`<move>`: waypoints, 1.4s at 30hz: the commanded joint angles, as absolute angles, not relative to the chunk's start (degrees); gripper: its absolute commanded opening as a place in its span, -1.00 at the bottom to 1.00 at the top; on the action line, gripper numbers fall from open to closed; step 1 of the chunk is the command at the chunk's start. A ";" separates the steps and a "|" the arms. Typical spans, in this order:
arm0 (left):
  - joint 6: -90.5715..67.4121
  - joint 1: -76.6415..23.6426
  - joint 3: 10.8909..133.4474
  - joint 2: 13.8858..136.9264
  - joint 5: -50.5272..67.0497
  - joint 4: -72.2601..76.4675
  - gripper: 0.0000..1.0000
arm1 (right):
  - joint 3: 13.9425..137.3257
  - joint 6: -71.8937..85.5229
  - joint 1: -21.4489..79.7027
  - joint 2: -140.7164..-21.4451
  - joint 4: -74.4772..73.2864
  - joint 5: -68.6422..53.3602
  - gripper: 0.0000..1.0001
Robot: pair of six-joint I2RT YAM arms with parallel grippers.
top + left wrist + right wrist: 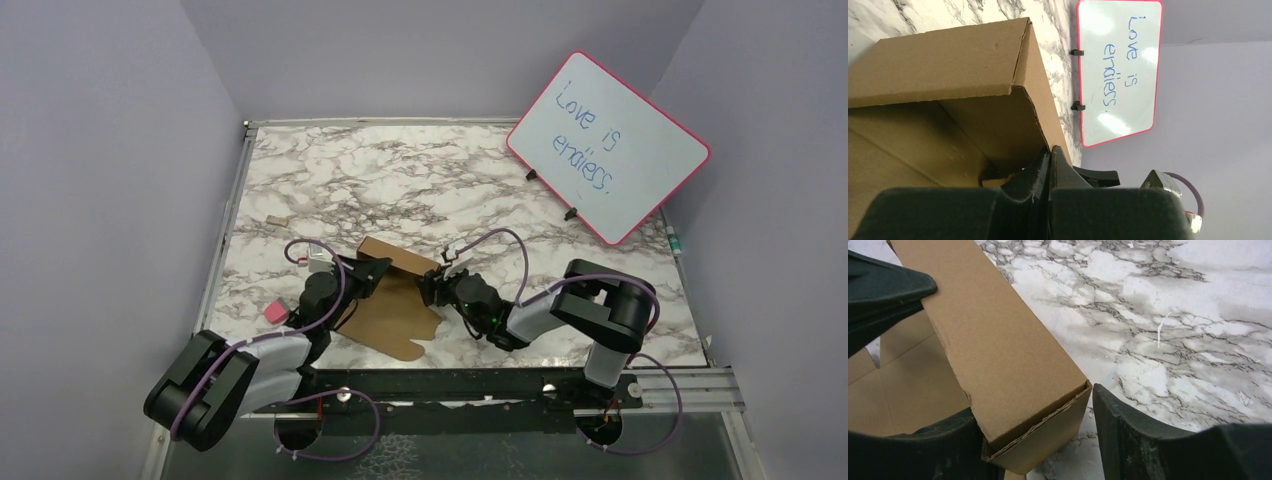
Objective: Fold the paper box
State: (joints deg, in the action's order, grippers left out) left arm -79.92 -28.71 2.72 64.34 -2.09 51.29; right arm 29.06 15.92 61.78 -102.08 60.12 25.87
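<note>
Left pincer [1050, 156] pinched on the paper box [398, 305], right pincer [1032, 405] spread round its end, both toward the arm bases and leftward from the whiteboard [608, 148].
Seen from the left wrist, the fingers sit almost flat together, with the raised card wall's edge running into their seam. From the right wrist, the fingers stand wide, one partly hidden behind the box's folded end and the other just beside its corner. Half the sheet stands up as a hollow oblong. The rest lies flat, its notched flap pointing away from the whiteboard toward the table's [330, 170] near edge. Bare marble lies between box and whiteboard.
</note>
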 commanded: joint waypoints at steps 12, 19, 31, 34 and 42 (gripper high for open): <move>-78.05 -32.64 -2.99 57.25 -5.08 49.80 -0.98 | 25.91 19.86 67.32 -98.24 48.76 40.75 0.02; -74.17 -32.78 -2.26 51.58 -4.12 43.43 -0.55 | 28.12 8.77 67.24 -99.92 52.53 41.77 -0.20; -57.45 -32.70 10.97 30.08 -2.55 -1.45 0.43 | 26.98 -2.47 66.01 -99.24 57.81 36.03 -0.43; -52.40 -32.70 16.64 23.65 -3.61 -14.00 0.51 | 26.63 -3.99 65.34 -99.38 59.44 33.68 -0.43; -38.88 -32.70 32.83 26.56 -8.12 -25.81 0.55 | 25.89 -6.72 63.07 -99.41 62.13 26.05 -0.42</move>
State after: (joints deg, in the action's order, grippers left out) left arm -50.02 -32.75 24.62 20.78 -4.45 -16.62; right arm 27.20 -3.90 64.25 -99.39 58.76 32.40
